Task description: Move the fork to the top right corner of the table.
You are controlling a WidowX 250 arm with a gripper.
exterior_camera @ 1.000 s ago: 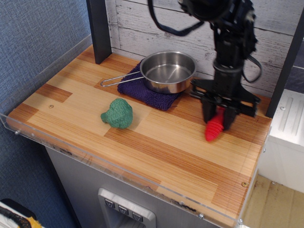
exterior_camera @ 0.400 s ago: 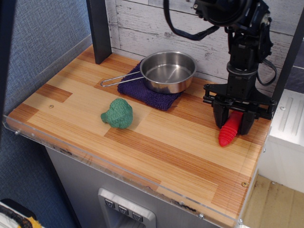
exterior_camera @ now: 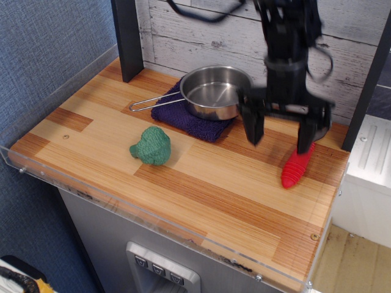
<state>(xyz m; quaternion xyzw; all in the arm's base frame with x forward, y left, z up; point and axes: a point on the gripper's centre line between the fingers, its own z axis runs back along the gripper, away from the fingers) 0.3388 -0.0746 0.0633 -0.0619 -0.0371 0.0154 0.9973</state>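
Note:
The fork point(exterior_camera: 294, 168) shows its thick ribbed red handle lying on the striped wooden table point(exterior_camera: 201, 183), close to the right edge toward the back. Its tines are hidden behind a gripper finger. My gripper point(exterior_camera: 280, 135) hangs just above it with its jaws spread wide. One finger point(exterior_camera: 305, 135) stands at the fork's upper end and the other finger point(exterior_camera: 255, 127) is well clear of it. Nothing is held between them.
A steel pan point(exterior_camera: 217, 91) with a thin wire handle sits on a purple cloth point(exterior_camera: 183, 117) at the back. A green knitted toy point(exterior_camera: 151, 145) lies mid-left. Black posts point(exterior_camera: 127, 36) stand at the back left and far right. A clear acrylic rim point(exterior_camera: 153, 217) edges the front.
The gripper carried the fork to the right, then opened and let it go. The fork now lies on the table, and the gripper has shifted slightly left.

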